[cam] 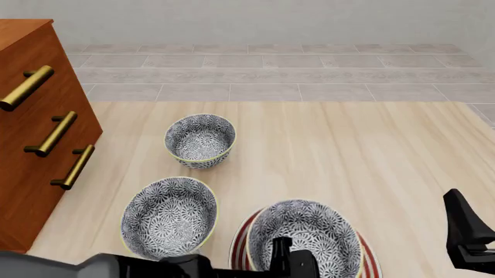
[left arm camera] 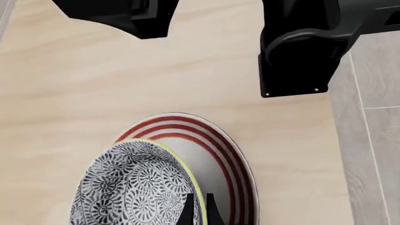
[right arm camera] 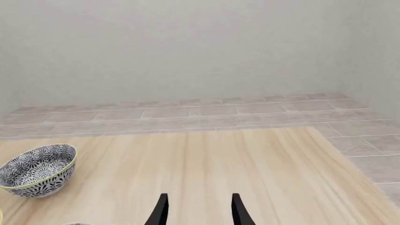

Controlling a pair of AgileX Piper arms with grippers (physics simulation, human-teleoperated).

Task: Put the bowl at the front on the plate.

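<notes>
Red rings of the plate (left arm camera: 218,145) show clearly in my front and left wrist views; my left gripper (left arm camera: 198,210) pinches the bowl (cam: 305,237) resting on it. My right gripper (right arm camera: 196,208) stands open.

Bowl (cam: 309,237): white, dark blue-grey floral pattern, yellow-green rim. Plate (left arm camera: 212,140): white with red concentric rings. Table (cam: 348,150): pale wood grain
</notes>
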